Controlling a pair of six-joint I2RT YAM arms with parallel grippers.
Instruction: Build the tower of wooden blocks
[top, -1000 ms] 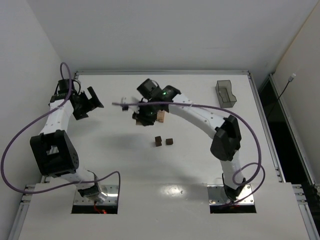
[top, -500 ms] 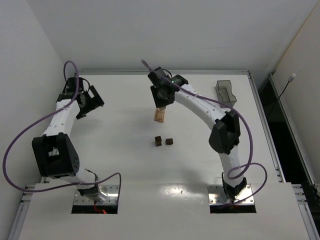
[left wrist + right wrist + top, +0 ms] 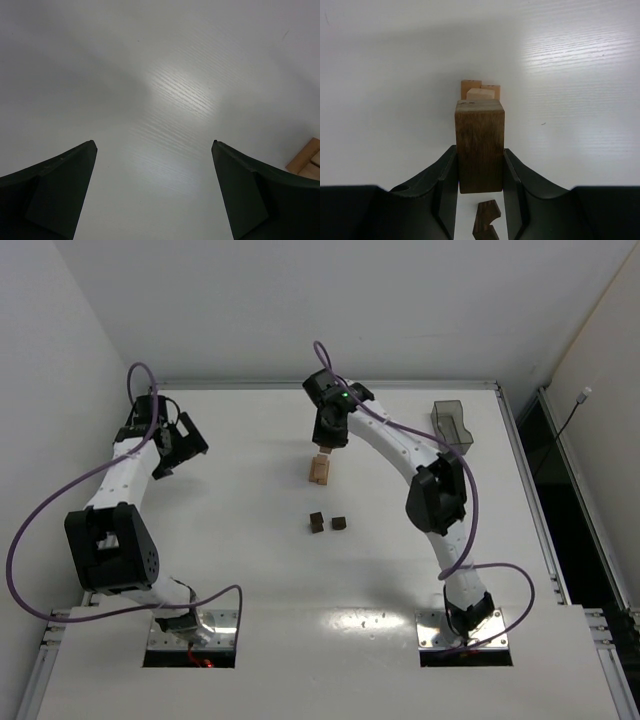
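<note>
Wood block tower (image 3: 319,472) stands as a short stack of light tan blocks on the bench (image 3: 230,550), a little beyond the middle towards the far edge, and you see it directly beneath the head of your right arm (image 3: 395,450). Your right jaws are clamped on a dark brown block (image 3: 480,145), with one finger (image 3: 446,182) pressed to each of its side faces. In the right wrist view that block stands upright, taller than it is wide, and the tower (image 3: 481,91) peeps out just past its top edge. Whether the held block touches the stack or hangs just above it, you cannot tell from either view. Low between those fingers a small dark brown shape (image 3: 487,222) shows, too cut off to identify. Nearer to you than the stack, two dark brown cubes (image 3: 316,522) (image 3: 339,523) sit on the bench just beside each other with a narrow gap between them, apart from the stack. A dark translucent tray (image 3: 452,427) stands near the far right corner, well apart from the blocks. Your left arm (image 3: 120,475) reaches to the far left side of the bench, and your left jaws are spread wide with nothing between them. In the left wrist view the two fingers (image 3: 55,192) frame bare white bench, with a corner of the tower (image 3: 306,161) showing at the right edge, just beside the right-hand finger
</note>
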